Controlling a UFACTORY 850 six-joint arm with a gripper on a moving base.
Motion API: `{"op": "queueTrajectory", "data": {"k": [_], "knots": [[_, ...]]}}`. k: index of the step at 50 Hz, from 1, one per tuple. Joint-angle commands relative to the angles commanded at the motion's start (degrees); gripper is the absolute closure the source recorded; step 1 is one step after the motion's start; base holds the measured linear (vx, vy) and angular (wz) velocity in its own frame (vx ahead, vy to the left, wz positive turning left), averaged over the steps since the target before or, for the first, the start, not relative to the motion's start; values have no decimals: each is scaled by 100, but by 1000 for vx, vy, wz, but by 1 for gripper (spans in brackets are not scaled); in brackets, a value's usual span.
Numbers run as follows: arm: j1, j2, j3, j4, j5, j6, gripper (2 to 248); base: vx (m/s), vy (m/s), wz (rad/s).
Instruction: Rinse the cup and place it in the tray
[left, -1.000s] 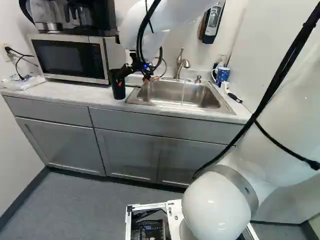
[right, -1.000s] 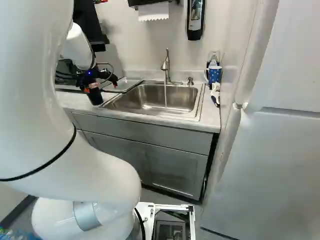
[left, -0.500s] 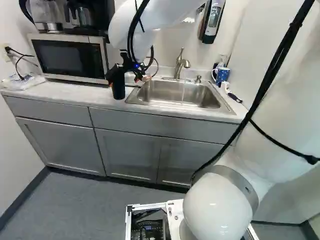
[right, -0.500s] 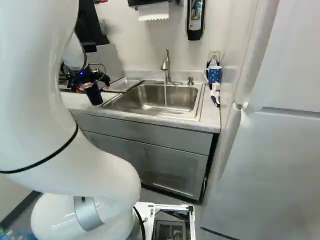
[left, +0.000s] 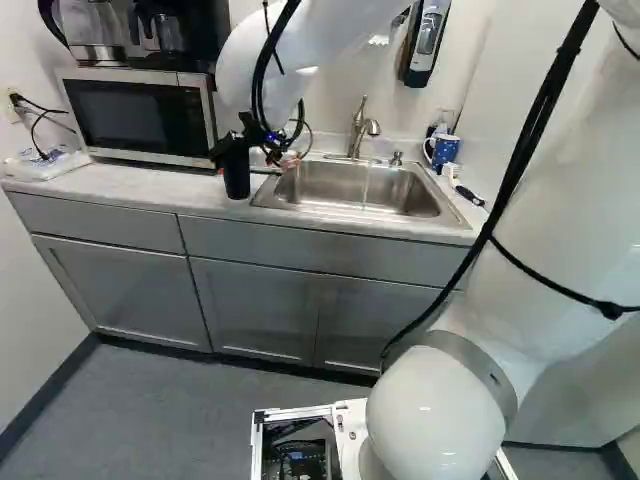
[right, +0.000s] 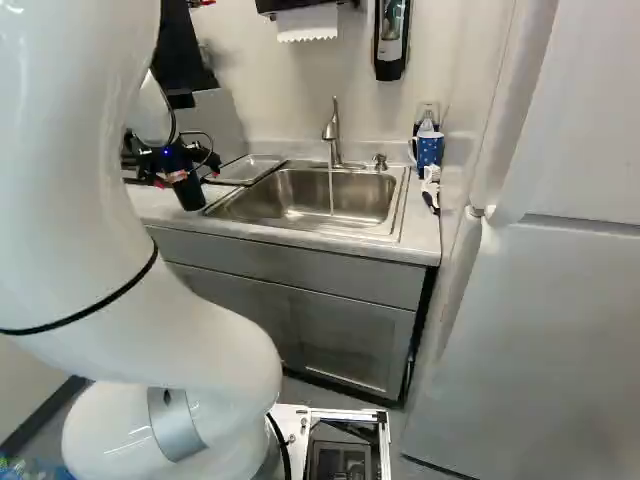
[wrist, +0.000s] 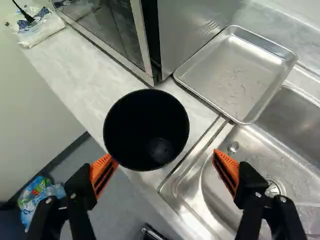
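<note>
Right base view has my gripper (right: 187, 178) up at the black cup (right: 189, 194). The cup stands on the counter (left: 120, 186), near its front edge, with the microwave (left: 140, 118) on one side and the sink (right: 235, 209) on the other. My two fingers are wide open, one on each side of the cup, and I am not gripping it. Seen from my wrist, the cup is round, dark and deep.

The tray (wrist: 232, 75) is flat, shiny metal with a raised rim and round corners. It sits right beside the microwave and reaches the sink, so the boxy microwave is a wall I must mind. The sink is smooth, shiny metal too, and a thin stream of water (right: 331, 192) runs from the bendy faucet (right: 333, 130). The counter looks smooth, with pale, cloudy marks. Near the wall, a blue mug (right: 430, 150) with white spots stands by a brush (right: 432, 198). A crinkly plastic bag (left: 45, 166) lies at the counter's other end.
</note>
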Motion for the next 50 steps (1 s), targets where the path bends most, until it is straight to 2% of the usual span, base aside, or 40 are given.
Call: {"op": "queueTrajectory", "data": {"k": [18,37,50], "knots": [[130,-168,76,0,593,0,3,0,0,0],[222,-141,359,0,1253,0,3,0,0,0],[212,-102,571,0,1662,0,3,0,0,0]]}}
